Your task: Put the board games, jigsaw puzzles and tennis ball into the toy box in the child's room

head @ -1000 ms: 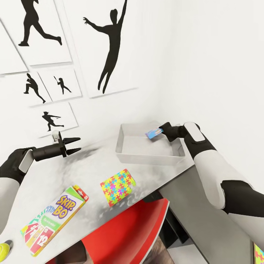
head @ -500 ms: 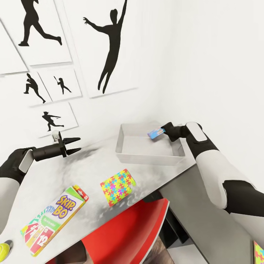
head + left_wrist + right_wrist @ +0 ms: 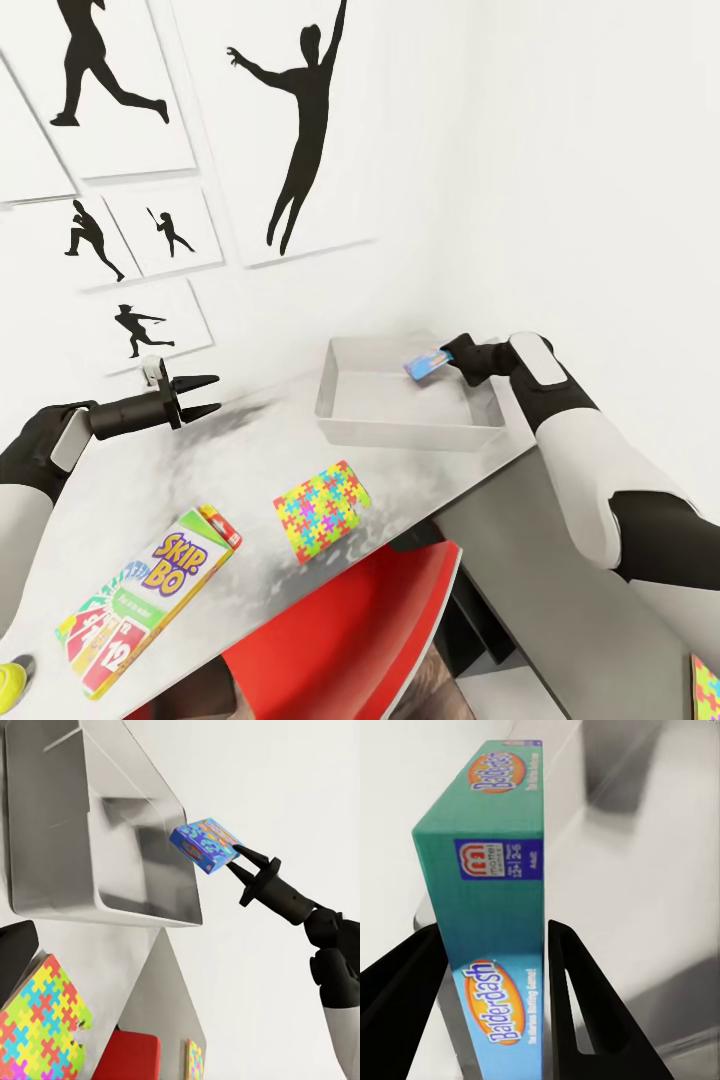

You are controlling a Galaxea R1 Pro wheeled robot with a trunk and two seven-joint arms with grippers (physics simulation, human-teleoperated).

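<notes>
Right tool [image 3: 447, 359] clamped on Balderdash game box [image 3: 424, 364], held edge-on above toy box [image 3: 400, 425] right wall, ready for drop. Left tool [image 3: 205, 396] empty, fingers apart, parked at 9 o'clock of toy box, over surface [image 3: 230, 470].

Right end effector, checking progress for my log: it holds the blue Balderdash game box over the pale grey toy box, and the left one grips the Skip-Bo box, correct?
Not quite. The left end effector is open and empty; the head view shows the orange-green Skip-Bo box lying on the table. The rest holds.
</notes>
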